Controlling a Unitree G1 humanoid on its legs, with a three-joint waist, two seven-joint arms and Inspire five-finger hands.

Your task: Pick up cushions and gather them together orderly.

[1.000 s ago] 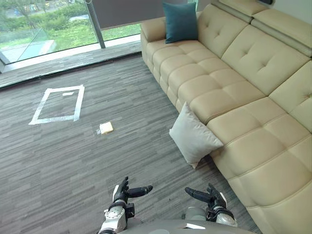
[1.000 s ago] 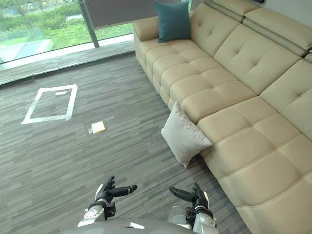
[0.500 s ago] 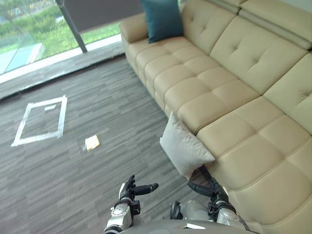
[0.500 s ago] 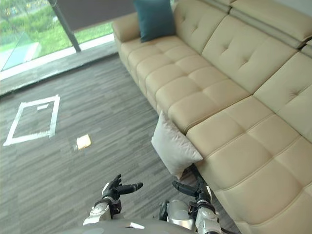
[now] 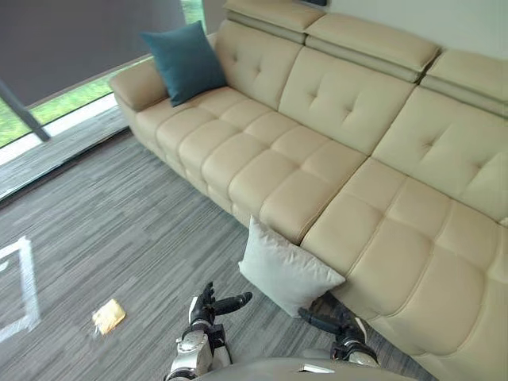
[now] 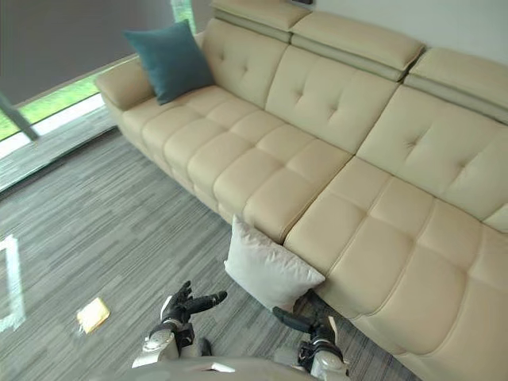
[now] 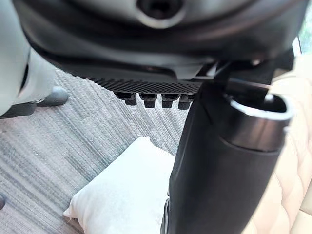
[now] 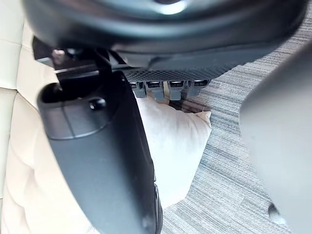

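A: Hands first. The left hand (image 5: 202,308) is spread, fingers straight, thumb pointing at its partner, nothing in it; the right hand (image 5: 341,325) mirrors it, loose and just as empty.

B: And just past them, between the two thumbs, the square off-white fabric cushion (image 5: 287,270); it stands on a corner on the grey striped carpet floor (image 5: 119,214), leaning back against the front of the long cream tufted leather sofa (image 5: 349,167).

A: So I'd call this the approach; the first pickup is not yet begun. The other one, the square teal cushion (image 5: 184,59), is well apart, propped by the sofa's far armrest.

B: Next move, by my reckoning: close in, set a hand to each side of the white cushion and press; it looks soft, so a one-handed pinch might let it sag.

A: And against a second ago? The whole view has swung toward the sofa; that's the camera, not the things. The white tape outline (image 5: 24,278) has slid to the edge; the small flat yellow scrap (image 5: 108,316) has gone with it; the cushion shows nearer the hands, which keep the same open pose.
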